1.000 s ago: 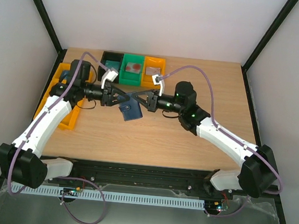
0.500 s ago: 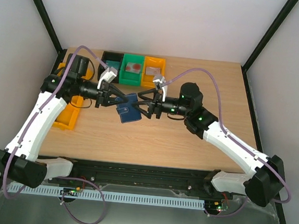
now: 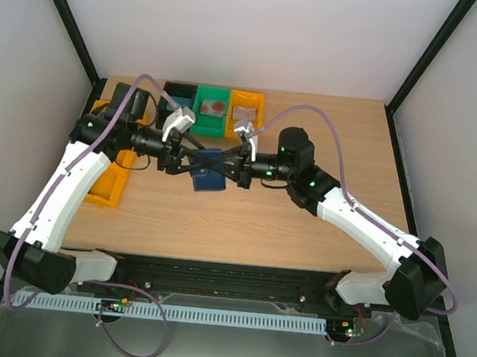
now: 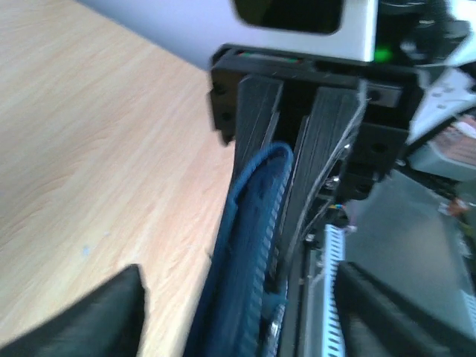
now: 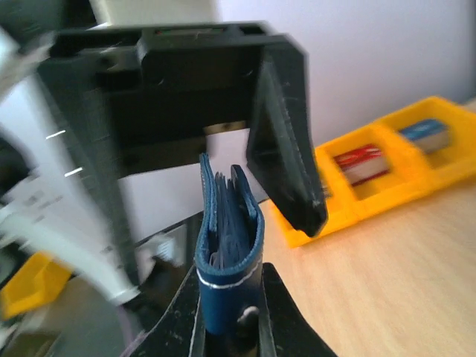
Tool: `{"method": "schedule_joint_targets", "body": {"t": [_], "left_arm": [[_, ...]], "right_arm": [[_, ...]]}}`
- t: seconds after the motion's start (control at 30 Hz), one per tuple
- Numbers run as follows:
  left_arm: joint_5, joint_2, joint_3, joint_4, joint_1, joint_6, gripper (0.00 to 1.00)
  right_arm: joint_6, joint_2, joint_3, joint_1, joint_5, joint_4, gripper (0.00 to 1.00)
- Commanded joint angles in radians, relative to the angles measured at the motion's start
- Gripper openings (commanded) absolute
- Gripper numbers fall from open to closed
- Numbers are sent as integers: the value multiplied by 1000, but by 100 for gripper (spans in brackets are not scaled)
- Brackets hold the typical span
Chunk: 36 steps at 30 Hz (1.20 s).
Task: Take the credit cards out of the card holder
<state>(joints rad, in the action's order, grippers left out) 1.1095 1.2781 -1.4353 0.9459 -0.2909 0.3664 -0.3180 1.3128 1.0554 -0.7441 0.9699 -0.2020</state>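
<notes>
The left gripper's (image 3: 196, 161) jaws are spread apart on either side of the card holder (image 5: 227, 245). The holder is kept folded and on edge over the middle of the table (image 3: 310, 126), near the far bins (image 3: 211, 109). One end is clamped between the right gripper's (image 3: 227, 166) fingers.

Right tool (image 5: 227, 312) clamped, left tool (image 4: 249, 320) spread

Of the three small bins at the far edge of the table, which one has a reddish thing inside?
The green bin, the middle one. The black bin on its left holds something teal; the orange bin on its right something greyish.
</notes>
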Motion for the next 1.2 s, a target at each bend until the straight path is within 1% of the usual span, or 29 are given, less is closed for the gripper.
{"method": "schedule_joint_targets", "body": {"t": [0.0,0.03,0.1,0.13,0.2,0.3,0.47,0.53,0.67,0.77,0.8,0.83,0.87,0.9,0.93,0.97,1.03,1.1,1.17], "left_arm": [[-294,-1,-25,-100,9,-113,81],[-348,2,-30,-107,10,-110,85],[-433,7,-33,-128,-7,-111,88],[-470,11,-31,-139,-23,-113,88],[-543,21,-23,-162,-57,-124,88],[-607,42,-8,-202,-99,-151,89],[-671,65,-11,-243,-137,-154,89],[-733,64,-11,-268,-137,-157,88],[-919,53,-10,-335,-136,-171,79],[-919,53,-9,-347,-136,-170,76],[-908,54,-4,-351,-136,-167,73],[-910,53,3,-358,-136,-169,69],[-935,51,14,-368,-136,-172,62],[-980,50,27,-378,-136,-173,54],[-1017,50,42,-388,-134,-173,48],[-1041,51,57,-394,-133,-170,46],[-1092,48,90,-405,-130,-166,45],[-1164,46,122,-428,-118,-164,40],[-1215,45,148,-455,-83,-167,38]], "right_arm": [[-123,-27,36,-1,-435,37,2],[-208,-22,47,-2,-541,43,2],[-326,-15,39,-13,-691,20,2],[-368,-13,30,-28,-745,5,2],[-381,-3,43,-73,-856,3,2],[-387,18,76,-116,-908,20,2],[-384,45,113,-146,-906,41,2],[-383,52,116,-149,-883,41,2],[-402,57,114,-149,-822,14,2],[-410,77,132,-149,-767,11,2],[-411,82,134,-149,-751,8,2],[-415,84,135,-149,-728,-1,2],[-418,81,133,-149,-708,-13,2],[-424,77,130,-149,-691,-23,2],[-427,71,131,-150,-678,-30,2],[-428,65,131,-150,-672,-30,2],[-419,45,130,-149,-678,-25,2],[-404,20,127,-149,-692,-9,2],[-391,-3,125,-150,-711,9,2]]}}
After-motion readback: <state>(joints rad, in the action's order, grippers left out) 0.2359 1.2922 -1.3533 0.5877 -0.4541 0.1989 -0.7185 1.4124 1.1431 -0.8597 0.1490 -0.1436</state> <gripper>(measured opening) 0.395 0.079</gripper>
